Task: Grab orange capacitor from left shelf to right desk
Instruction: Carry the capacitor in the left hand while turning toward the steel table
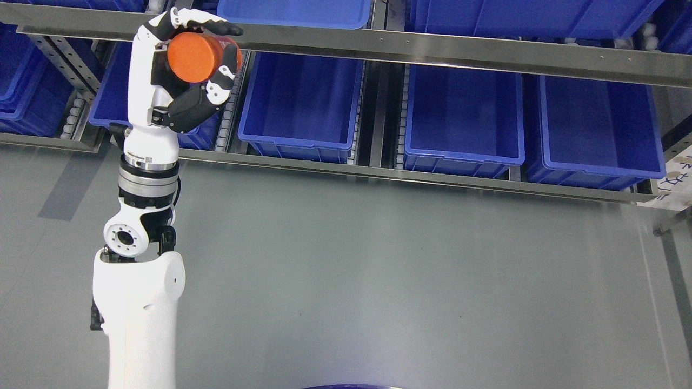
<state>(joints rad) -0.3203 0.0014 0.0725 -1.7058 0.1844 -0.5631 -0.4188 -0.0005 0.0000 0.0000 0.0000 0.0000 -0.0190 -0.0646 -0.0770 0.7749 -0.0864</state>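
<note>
Left hand (186, 65) raised at upper left, fingers (208, 24) curled over the top and thumb pressed from below, clamped around the orange capacitor (195, 56). Capacitor held clear in the air, round flat face toward the camera, in front of the shelf (432, 51) rail. Behind the hand, a blue bin (113, 102), partly hidden. Further right along the lower shelf level, three more blue bins (303, 102) side by side. Below, grey floor (378, 281). White forearm (140, 319) rising from the bottom edge.
</note>
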